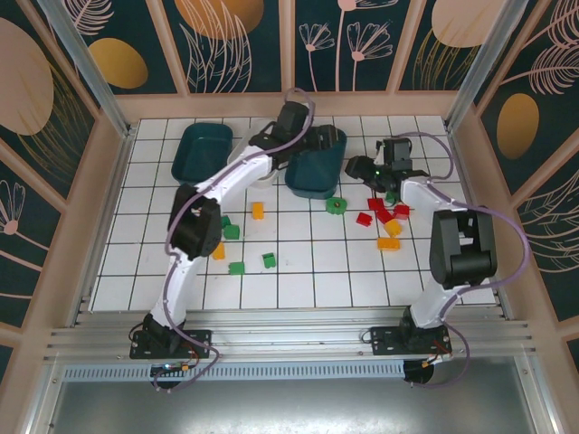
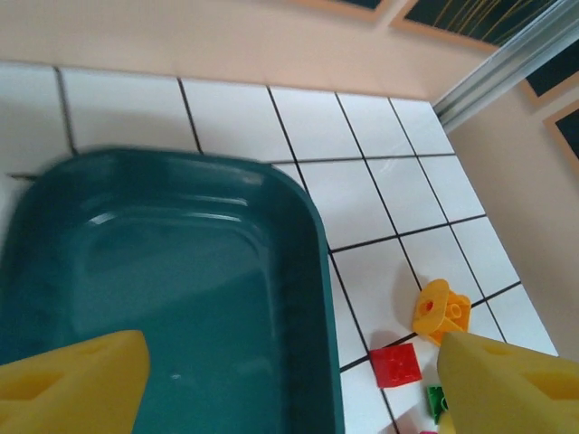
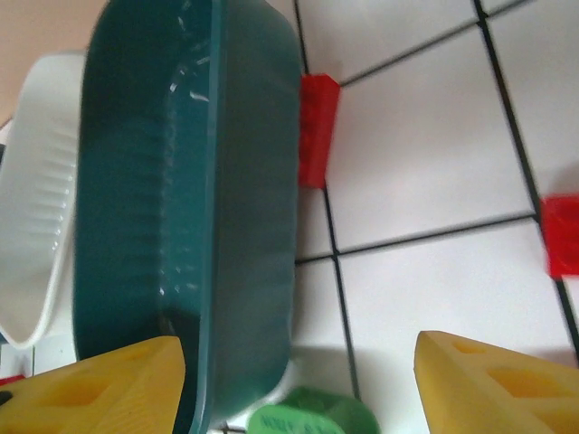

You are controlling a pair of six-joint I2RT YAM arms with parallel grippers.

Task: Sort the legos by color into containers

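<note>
The surface (image 1: pixel 298 289) is a white tiled sheet ruled with thin dark grid lines and fenced by pale wooden walls. Two white-and-black arms reach across it. The left arm (image 1: pixel 226 185) lies over the far middle and hides what sits beneath it.

Three shallow plastic tubs with rounded corners stand along the far side. The left teal tub (image 1: pixel 201 152) is in plain sight. The right teal tub (image 1: pixel 312 181) is smooth and glossy. The left wrist view looks down onto its bare bottom, with its near end cut off by the frame. The white tub (image 3: pixel 36 208) sits just beside it, with faint ridges on its wall. From above it is mostly covered by the left arm.

The left end effector (image 2: pixel 289 362) hovers over the right teal tub, its blunt yellow fingers (image 2: pixel 72 384) spread wide with nothing between them. The right end effector (image 3: pixel 298 371) hangs low beside that tub's outer wall, also parted and empty.

The legos lie loose on the surface. A red cluster (image 1: pixel 384 212) and two orange bricks (image 1: pixel 391 235) sit near the right arm (image 1: pixel 461 249). Green bricks (image 1: pixel 232 231) and an orange brick (image 1: pixel 258 211) are scattered left of centre. A red brick (image 3: pixel 318 127) rests at the tub's wall; whether it touches cannot be told. A green round piece (image 3: pixel 312 418) is blurred and cut off by the bottom edge.
</note>
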